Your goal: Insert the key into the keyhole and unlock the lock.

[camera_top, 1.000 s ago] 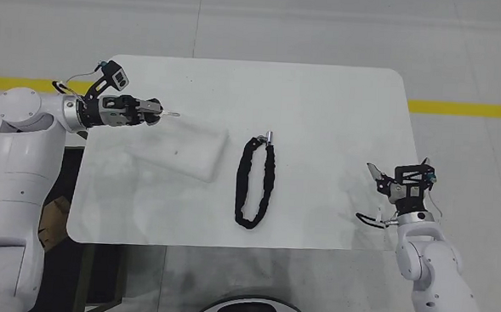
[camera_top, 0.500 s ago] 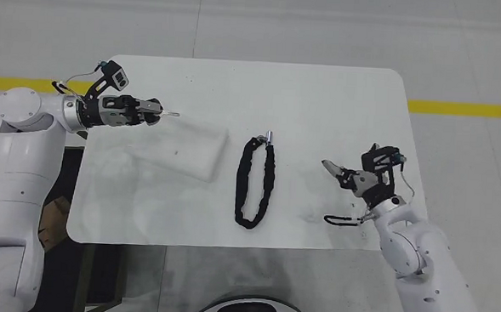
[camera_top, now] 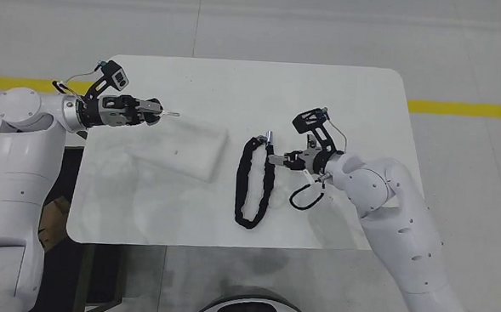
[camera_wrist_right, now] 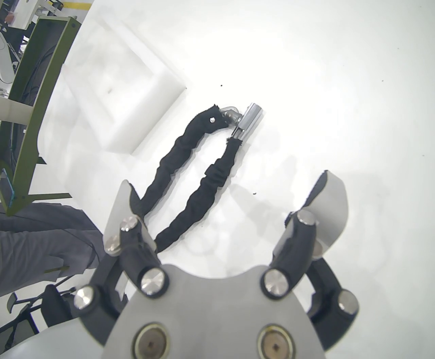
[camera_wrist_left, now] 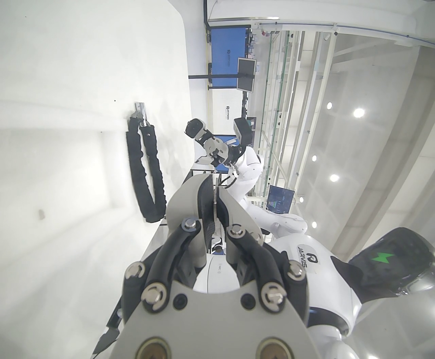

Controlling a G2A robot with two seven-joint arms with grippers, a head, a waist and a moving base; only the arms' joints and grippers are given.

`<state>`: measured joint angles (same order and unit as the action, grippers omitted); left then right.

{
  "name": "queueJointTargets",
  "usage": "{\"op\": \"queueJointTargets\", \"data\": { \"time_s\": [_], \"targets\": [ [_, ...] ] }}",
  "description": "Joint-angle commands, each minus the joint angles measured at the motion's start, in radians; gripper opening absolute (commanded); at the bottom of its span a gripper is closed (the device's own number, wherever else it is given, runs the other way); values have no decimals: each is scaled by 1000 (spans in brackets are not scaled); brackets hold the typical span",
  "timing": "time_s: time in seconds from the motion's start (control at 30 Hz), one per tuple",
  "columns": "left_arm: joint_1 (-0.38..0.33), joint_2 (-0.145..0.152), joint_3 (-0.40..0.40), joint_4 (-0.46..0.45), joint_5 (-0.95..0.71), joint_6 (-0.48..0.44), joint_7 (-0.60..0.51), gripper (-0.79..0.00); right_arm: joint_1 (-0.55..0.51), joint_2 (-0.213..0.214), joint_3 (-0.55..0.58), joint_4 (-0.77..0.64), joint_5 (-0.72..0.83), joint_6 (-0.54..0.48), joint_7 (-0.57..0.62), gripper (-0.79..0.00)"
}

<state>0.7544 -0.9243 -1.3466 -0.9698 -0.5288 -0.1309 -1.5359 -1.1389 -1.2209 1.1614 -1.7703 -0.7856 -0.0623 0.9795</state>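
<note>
Right gripper (camera_wrist_right: 227, 182), fingers spread, hovers beside the lock (camera_wrist_right: 249, 120); left gripper (camera_wrist_left: 214, 200), well apart, pinches the key (camera_top: 173, 114). A glancing grab could roll the keyhole away.

Chain lock (camera_top: 255, 183) on table (camera_top: 330, 101), block (camera_top: 183, 151) to its left

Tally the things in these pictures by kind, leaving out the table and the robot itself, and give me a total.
Chain lock: 1
Key, held in the left gripper: 1
White block: 1
Total: 3
</note>
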Motion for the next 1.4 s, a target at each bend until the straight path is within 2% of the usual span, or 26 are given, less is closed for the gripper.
{"op": "queueJointTargets", "data": {
  "time_s": [0.0,0.17,0.23,0.27,0.33,0.43,0.5,0.57,0.67,0.9,1.17,1.3,1.37],
  "targets": [
    [0,0,0,0,0,0,0,-785,0,0,0,0,0,0,0,0],
    [0,0,0,0,0,0,0,-785,0,0,0,0,0,0,0,0],
    [0,0,0,0,0,0,0,-785,-72,4,4,-44,-21,-8,-1,0],
    [0,0,0,0,0,0,0,-785,-74,2,11,-53,-10,5,20,0],
    [0,0,0,0,0,0,0,-785,-34,-8,16,-28,67,73,78,0],
    [0,0,0,0,0,0,0,-785,84,-26,-41,38,46,187,216,0],
    [0,0,0,0,0,0,0,-785,155,-45,-81,81,73,254,265,0],
    [0,0,0,0,0,0,0,-785,222,-63,-124,132,75,293,323,0],
    [0,0,0,0,0,0,0,-785,302,-89,-196,201,-1,333,379,0],
    [0,0,0,0,0,0,0,-785,383,-155,-318,316,-178,380,382,0],
    [0,0,0,0,0,0,0,-785,394,-221,-325,422,-244,368,365,0],
    [0,0,0,0,0,0,0,-785,396,-252,-317,465,-280,359,364,-77],
    [0,0,0,0,0,0,0,-785,397,-266,-313,483,-304,352,365,-160]
  ]
}}
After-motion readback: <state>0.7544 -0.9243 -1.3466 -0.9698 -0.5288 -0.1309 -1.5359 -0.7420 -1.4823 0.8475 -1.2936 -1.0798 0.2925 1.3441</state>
